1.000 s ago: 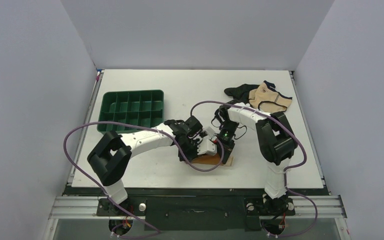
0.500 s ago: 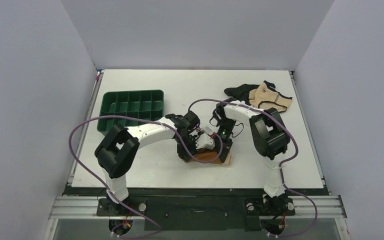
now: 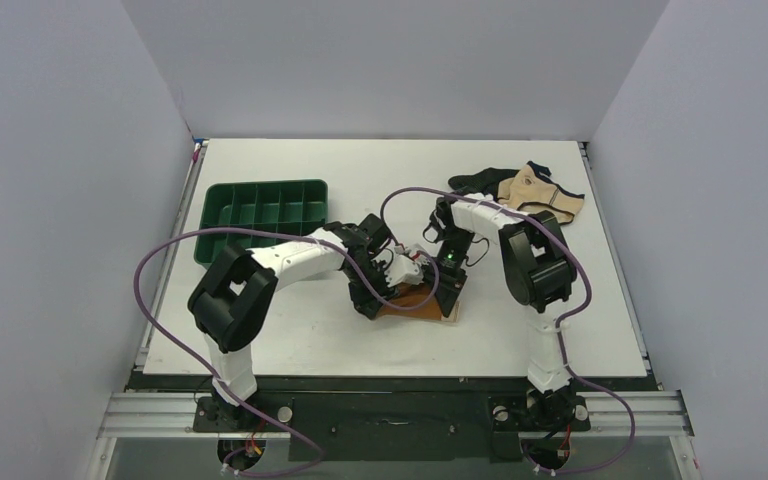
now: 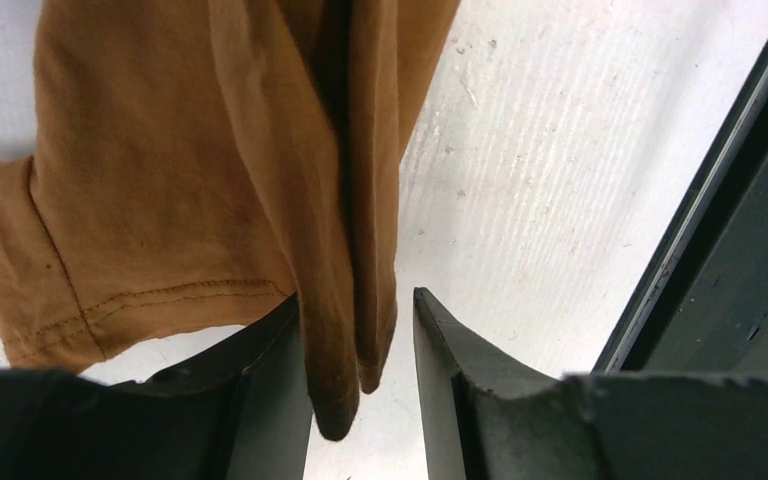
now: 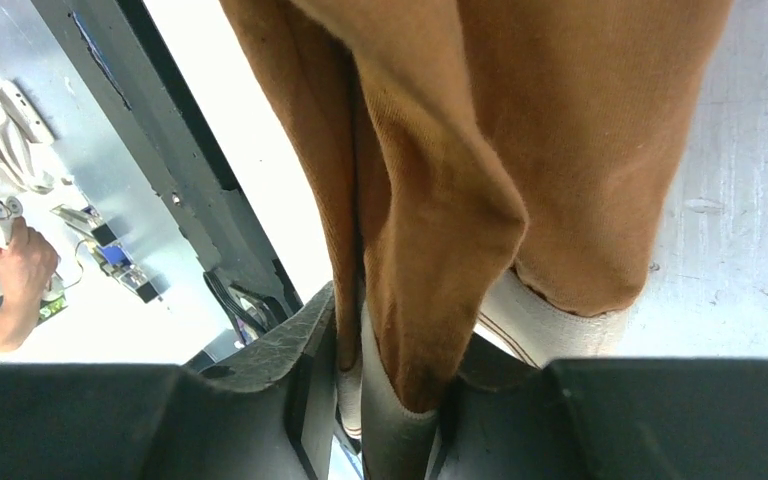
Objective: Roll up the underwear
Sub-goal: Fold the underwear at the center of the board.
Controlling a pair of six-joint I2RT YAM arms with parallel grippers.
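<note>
rust-brown underwear (image 3: pixel 422 299) on white table (image 3: pixel 360 180)

Beneath your left gripper (image 4: pixel 358 322) and right gripper (image 5: pixel 396 345) lies a white table (image 3: pixel 290 340), scuffed, under even, soft light. Pale grey walls enclose it: a back wall (image 3: pixel 380 70) beyond the grippers, and a left wall (image 3: pixel 50 200) and a right wall (image 3: pixel 710 200) outward of each. Nearer than both, an aluminium rail (image 3: pixel 160 412) runs along the table's edge.

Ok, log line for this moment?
task: roll underwear | left hand: open, fold in gap | right hand: fabric fills gap, grip unclear
</note>
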